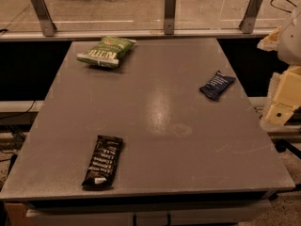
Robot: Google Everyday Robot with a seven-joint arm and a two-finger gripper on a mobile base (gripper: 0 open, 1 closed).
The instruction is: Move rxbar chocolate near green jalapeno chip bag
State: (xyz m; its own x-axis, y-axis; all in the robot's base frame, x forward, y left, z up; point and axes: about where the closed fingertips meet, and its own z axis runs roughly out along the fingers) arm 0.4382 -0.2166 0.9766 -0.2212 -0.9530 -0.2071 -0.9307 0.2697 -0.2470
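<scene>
The hand (281, 102) sat beside the bench's (188, 140) right edge; its grip was open and empty. The rxbar (103, 162) lay far to its left, well apart from the chip bag (106, 51).

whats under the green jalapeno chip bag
Only the grey table shows around the green jalapeno chip bag; whatever lies beneath is covered. The gripper sits at the picture's right edge, away from it.

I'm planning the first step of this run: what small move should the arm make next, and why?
Probably swing the gripper from beside the table, at its right edge, leftward and toward the near edge, to hover over the rxbar chocolate. The bar lies ungrasped at the front-left, far from the green jalapeno chip bag at the back-left, so it must be reached first.
</scene>
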